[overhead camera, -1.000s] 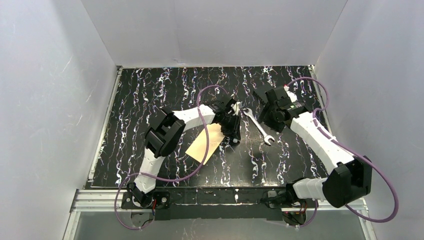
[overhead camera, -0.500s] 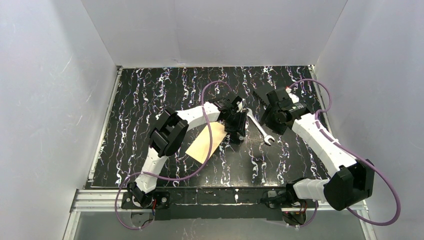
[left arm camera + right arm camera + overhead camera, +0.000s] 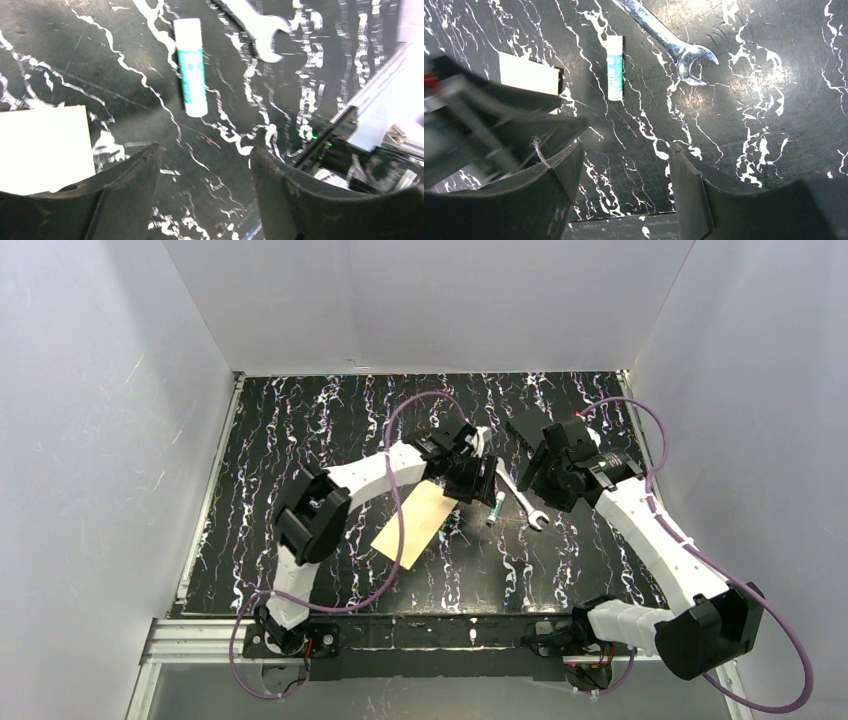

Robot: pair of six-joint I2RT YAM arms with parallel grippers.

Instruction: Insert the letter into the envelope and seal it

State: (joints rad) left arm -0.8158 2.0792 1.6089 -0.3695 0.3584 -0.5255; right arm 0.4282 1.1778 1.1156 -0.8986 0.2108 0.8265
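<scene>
We see the letter [image 3: 415, 523] lying flat on the dark marbled surface [image 3: 300, 430], turned at a slant, near the middle and towards the near side; its far corner sits just beside the left arm's wrist, and a purple cable [image 3: 397, 502] crosses over it; in the left wrist view it shows as a pale, washed-out sheet at the left edge, partly hidden behind one finger; the left claw [image 3: 205, 152] hangs above the surface with its fingers spread wide and nothing between them; ahead of it we find a small white and green glue stick [image 3: 191, 67] lying on the surface, and beyond that the open head of a silver wrench [image 3: 260, 35], the two close but apart; the right claw [image 3: 624, 150] is likewise spread wide and has hold of nothing, and looks down on the same glue stick and wrench; in its view the left arm shows blurred at the left, with a corner of the letter beyond it
</scene>
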